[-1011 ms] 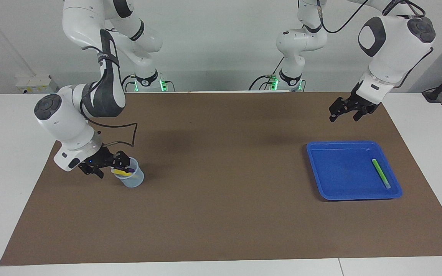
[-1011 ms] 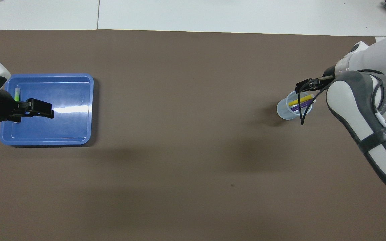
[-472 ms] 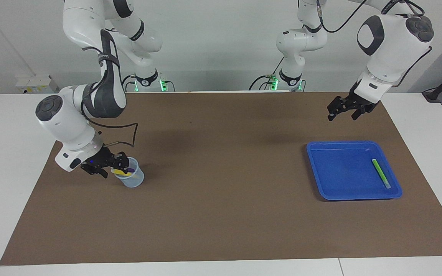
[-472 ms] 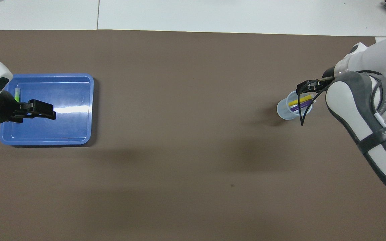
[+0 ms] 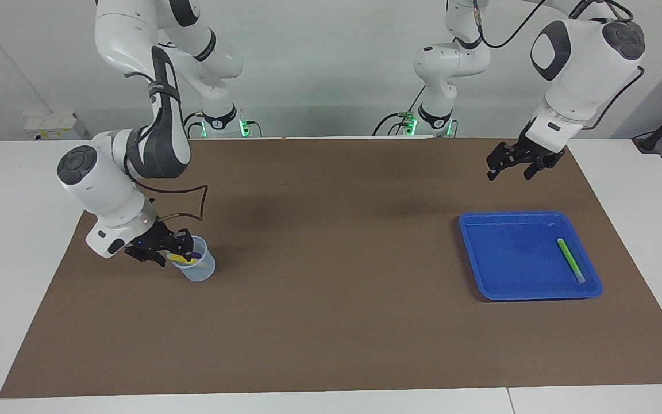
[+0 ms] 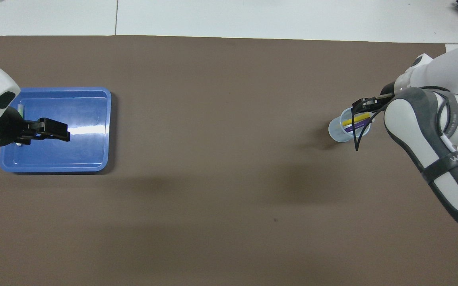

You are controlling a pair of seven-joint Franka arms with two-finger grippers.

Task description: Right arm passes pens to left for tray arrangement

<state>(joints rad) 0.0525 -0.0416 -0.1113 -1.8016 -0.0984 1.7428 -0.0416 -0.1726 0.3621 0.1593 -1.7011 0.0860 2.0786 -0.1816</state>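
Observation:
A small translucent cup (image 5: 200, 270) (image 6: 337, 133) stands on the brown mat toward the right arm's end. It holds the yellow pen (image 5: 184, 260) (image 6: 356, 119) and the purple pen (image 5: 195, 255) (image 6: 358, 126). My right gripper (image 5: 183, 249) (image 6: 363, 105) is down at the cup's mouth, right at the pens' upper ends. The green pen (image 5: 570, 260) lies in the blue tray (image 5: 503, 253) (image 6: 86, 115) toward the left arm's end. My left gripper (image 5: 509, 171) (image 6: 64, 135) hangs open and empty over the tray.
A black cable (image 5: 196, 198) loops from the right wrist just above the cup. The brown mat (image 5: 331, 322) covers most of the white table. In the overhead view the left arm hides most of the green pen.
The right arm's gripper has partly closed while it stays at the cup's mouth. The left gripper has drifted slightly up and toward the table's middle.

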